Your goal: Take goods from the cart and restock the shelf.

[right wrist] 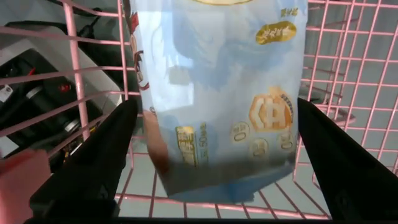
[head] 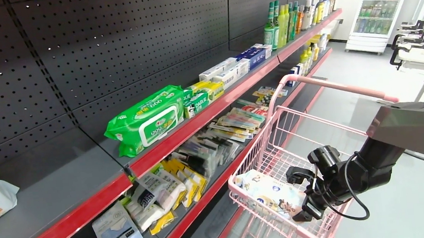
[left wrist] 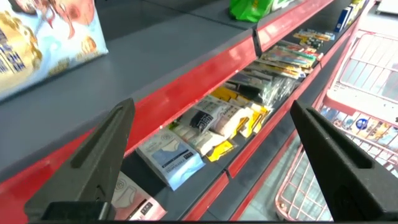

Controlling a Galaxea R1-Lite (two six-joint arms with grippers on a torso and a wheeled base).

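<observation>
A soft, glossy plastic pack point(right wrist: 217, 81) lies in the pink wire cart point(head: 311, 83) between the spread fingers of the right claw point(right wrist: 216, 111); the left claw point(left wrist: 212, 107) gapes near the flat grey shelf point(left wrist: 155, 50).

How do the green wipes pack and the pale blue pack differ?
The green wipes pack lies on the shelf; the pale blue pack lies in the cart, between the right gripper's open fingers. The green wipes pack has a white label; the pale blue pack shows cartoon print. Both are soft packs.

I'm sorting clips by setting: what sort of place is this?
Likely a small shop, or a mock-up of one: red-edged shelves of packaged goods, a pink shopping cart, and a glass-door drinks fridge behind.
</observation>
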